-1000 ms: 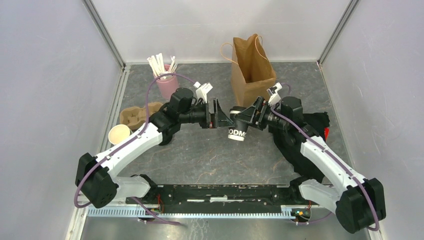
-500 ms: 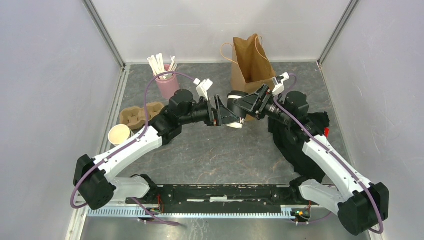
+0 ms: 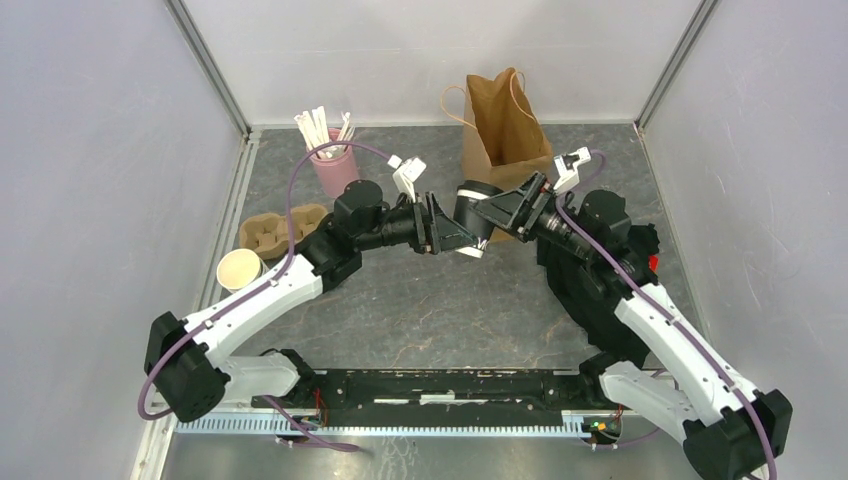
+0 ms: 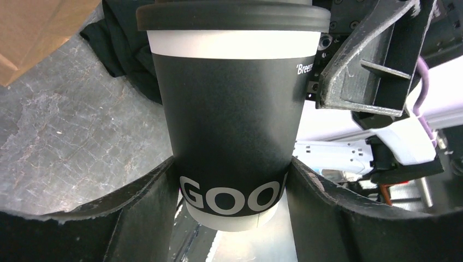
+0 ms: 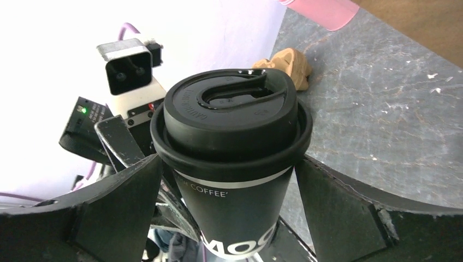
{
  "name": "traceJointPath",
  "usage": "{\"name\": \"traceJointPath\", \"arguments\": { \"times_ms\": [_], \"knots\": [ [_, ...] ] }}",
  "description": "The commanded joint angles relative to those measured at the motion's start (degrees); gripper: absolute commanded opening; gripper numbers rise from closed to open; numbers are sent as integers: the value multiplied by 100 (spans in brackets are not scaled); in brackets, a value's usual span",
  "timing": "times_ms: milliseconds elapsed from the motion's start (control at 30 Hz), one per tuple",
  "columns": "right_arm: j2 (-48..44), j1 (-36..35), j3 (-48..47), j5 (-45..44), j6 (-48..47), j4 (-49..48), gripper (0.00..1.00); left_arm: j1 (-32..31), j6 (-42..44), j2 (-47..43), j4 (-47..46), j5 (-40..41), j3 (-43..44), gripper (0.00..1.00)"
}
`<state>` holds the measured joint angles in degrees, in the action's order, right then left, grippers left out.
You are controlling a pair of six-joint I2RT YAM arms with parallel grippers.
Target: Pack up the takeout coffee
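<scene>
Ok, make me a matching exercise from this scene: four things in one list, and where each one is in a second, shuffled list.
1. black-lidded dark paper coffee cup
2. brown paper bag
3. pink cup of white sticks
4. lidless cream paper cup

A. back left
B. left edge, just in front of the cardboard cup carrier
C. centre, gripped and tilted
D. upright at the back, right of centre

Pairs: 1-C, 2-D, 3-A, 4-B

Takeout coffee (image 3: 466,203) sits between left gripper (image 3: 444,228) and right gripper (image 3: 490,216).
</scene>
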<state>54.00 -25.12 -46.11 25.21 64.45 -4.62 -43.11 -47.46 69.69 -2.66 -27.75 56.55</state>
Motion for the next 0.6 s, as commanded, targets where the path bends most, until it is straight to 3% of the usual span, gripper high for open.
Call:
{"name": "traceJointPath", "arguments": {
  "times_ms": [0,233,367,567],
  "knots": [
    [-289,-31,-489,-31,-737,967,98,-22,982,-249,-116,-394,28,65],
    [-492,-26,-1300,226,-2776,3062,98,-21,2968,-756,809,-322,-148,64],
    [-158,-25,-2346,311,-3847,4242,98,-22,3839,-1457,602,16,-762,64],
    [692,-28,-3531,1097,-4262,4842,98,-22,4974,-2041,750,355,-1272,64]
  ]
}}
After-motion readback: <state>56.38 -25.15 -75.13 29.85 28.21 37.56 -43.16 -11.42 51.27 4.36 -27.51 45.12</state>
